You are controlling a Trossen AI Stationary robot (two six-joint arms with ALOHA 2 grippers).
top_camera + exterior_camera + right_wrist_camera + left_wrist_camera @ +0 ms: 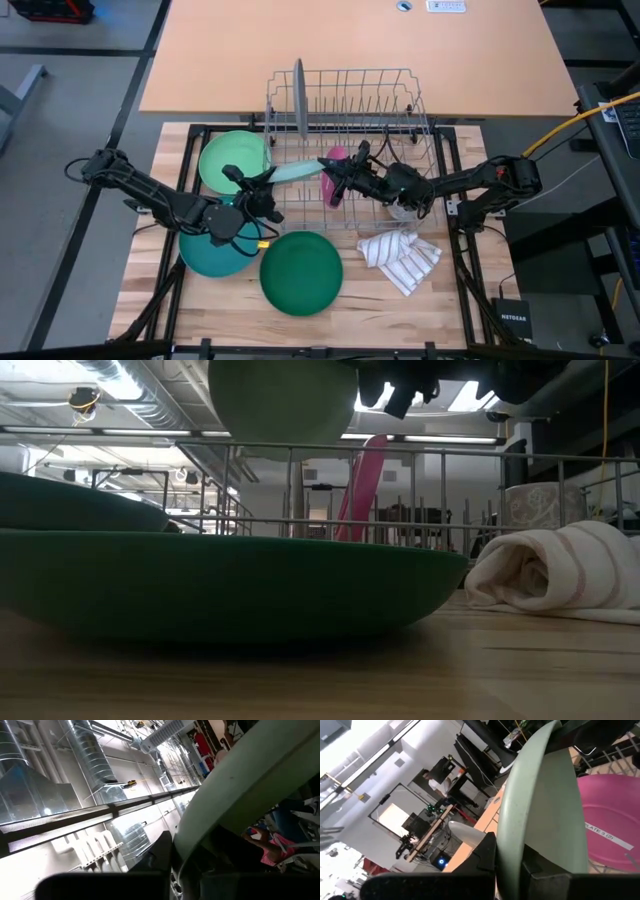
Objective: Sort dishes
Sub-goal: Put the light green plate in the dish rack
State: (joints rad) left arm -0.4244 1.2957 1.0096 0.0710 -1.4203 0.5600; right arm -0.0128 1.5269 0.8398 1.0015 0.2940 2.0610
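Plastic, light and slippery: you are gripping the pale green plate [297, 171] by opposite rims, left claw [268, 180] and right claw [330, 166] both clamping it.

Light wooden desk [150, 270] of butcher-block planks on a black frame. Beyond desk: larger tan tabletop [350, 50]. Grey floor [60, 130] around desk. Above desk: silver ventilation ducts [90, 755], bright ceiling lights [465, 395]. Yellow cable [580, 120] right of desk.

The low view cuts off the pale green plate [282, 400] and both grippers at its top edge. The dark green plate [215, 585] hides most of the rack's [420, 455] lower wires and the teal dish behind it.
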